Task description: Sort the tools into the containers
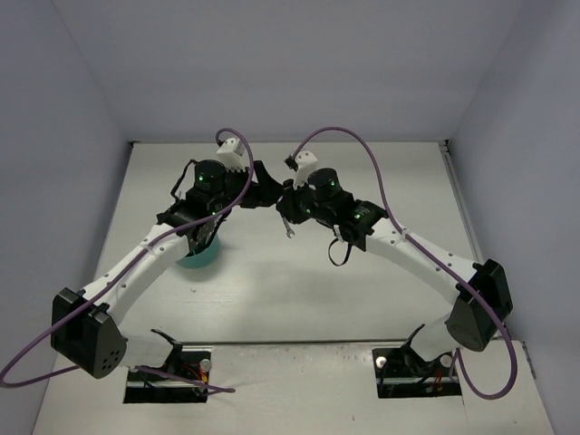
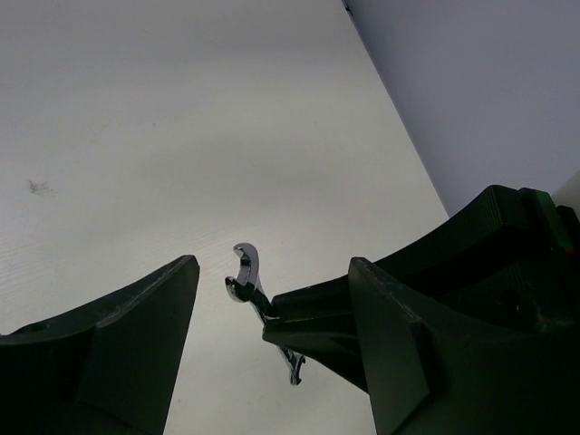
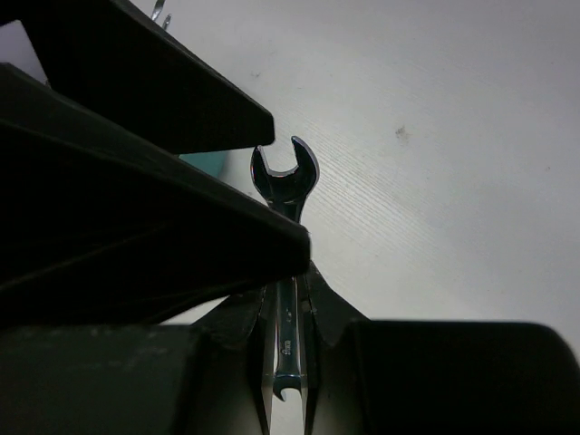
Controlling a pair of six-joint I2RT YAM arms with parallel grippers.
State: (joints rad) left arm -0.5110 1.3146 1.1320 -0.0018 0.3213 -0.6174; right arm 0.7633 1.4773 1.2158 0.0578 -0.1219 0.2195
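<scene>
While the two arms meet above the white tabletop (image 1: 299,299), the jaws of the right arm (image 1: 426,258) grip a small silver open-ended wrench (image 3: 285,172) by its shank. The jaws of the left arm (image 1: 136,263) stand wide apart to either side of it, and a round teal plastic bowl (image 1: 199,258) sits below that arm.

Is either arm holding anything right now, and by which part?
The right gripper holds a small silver wrench, jaws shut on its shaft, the open end sticking out. The left gripper is open, holding nothing.
</scene>
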